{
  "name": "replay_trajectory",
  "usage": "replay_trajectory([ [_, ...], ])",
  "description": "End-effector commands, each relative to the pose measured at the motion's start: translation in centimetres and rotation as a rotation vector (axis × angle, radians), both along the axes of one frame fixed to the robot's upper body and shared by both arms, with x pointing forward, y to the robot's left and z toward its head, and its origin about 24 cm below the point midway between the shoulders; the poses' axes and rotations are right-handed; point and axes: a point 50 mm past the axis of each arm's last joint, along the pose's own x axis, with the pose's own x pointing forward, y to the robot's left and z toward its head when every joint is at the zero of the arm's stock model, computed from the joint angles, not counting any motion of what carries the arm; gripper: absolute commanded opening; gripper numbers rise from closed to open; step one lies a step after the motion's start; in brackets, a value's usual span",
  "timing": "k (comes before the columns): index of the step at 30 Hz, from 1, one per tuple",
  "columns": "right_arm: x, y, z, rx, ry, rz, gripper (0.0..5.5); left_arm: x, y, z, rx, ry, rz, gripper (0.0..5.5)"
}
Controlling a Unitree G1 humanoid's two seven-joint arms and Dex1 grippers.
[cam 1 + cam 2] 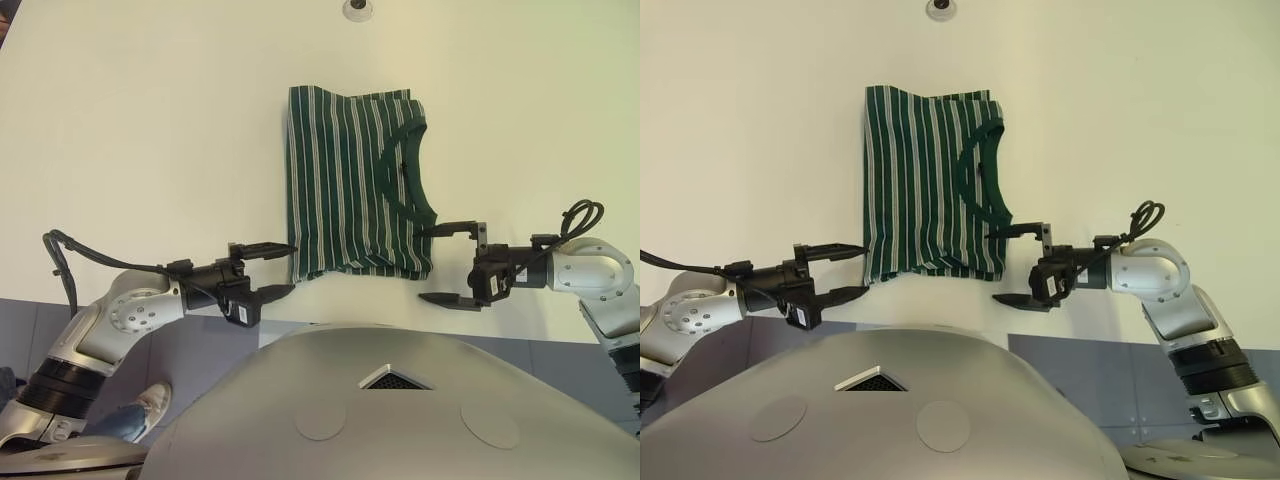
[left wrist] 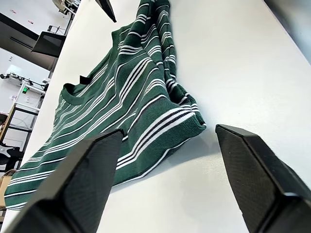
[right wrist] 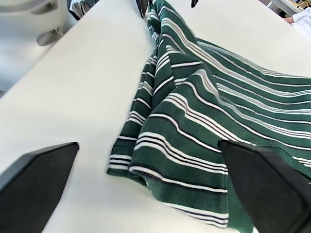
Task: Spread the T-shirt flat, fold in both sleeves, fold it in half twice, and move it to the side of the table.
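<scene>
**Left eye view.** The T-shirt [image 1: 345, 185] lies as a compact striped rectangle on the table [image 1: 150, 150], close to the near edge and about midway along it. No sleeve sticks out, and the collar sits at the rectangle's right side. I judge that spreading, both sleeve folds and at least 1 half fold are done. Whether the 2nd half fold is in cannot be read from the layers. The move to the side of the table is clearly left to do.

The left gripper [image 1: 280, 270] sits low at the shirt's near-left corner with its 2 fingers spread. One tip is at the hem and the other is just off the near edge. The right gripper [image 1: 445, 263] mirrors it at the near-right corner, also spread, with one fingertip touching the cloth below the collar. Both forearms come in from the sides, roughly along the near edge.

**Left wrist view.** The 2 fingers stand wide apart with the bunched, layered corner of the shirt between them, and nothing is pinched.

**Right wrist view.** This pincer gapes as well, holding nothing. The stacked corner of the shirt lies between the fingers, nearer one of them. Several hem layers show there, which suggests more than 1 fold.
</scene>
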Motion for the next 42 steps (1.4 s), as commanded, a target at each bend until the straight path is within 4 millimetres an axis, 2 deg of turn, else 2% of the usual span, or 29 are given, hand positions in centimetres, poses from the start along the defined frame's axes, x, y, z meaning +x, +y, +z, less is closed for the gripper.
replay_trajectory([
  [1,0.2,-0.6,-0.3,-0.055,0.002,-0.003,4.7,0.0,0.1,-0.2,0.028,0.013,-0.023,2.91],
  [17,0.3,-1.0,-0.5,-0.077,0.002,0.0,1.59,0.8,-0.1,0.1,-0.01,-0.017,-0.008,0.0],
  [24,0.2,-0.3,-0.5,-0.049,0.003,0.017,0.23,1.0,-0.3,0.1,-0.022,-0.024,-0.008,0.0],
  [26,0.2,-0.2,-0.4,-0.044,0.004,0.018,0.05,1.0,-0.2,0.1,-0.02,-0.023,-0.008,0.0],
  [32,0.3,-0.6,0.0,-0.038,0.001,0.009,0.04,0.8,0.1,0.6,-0.051,-0.022,-0.006,0.0],
  [42,-1.0,-1.8,3.8,0.084,0.023,0.029,0.04,0.1,3.5,4.9,-0.116,-0.159,0.128,0.0],
])
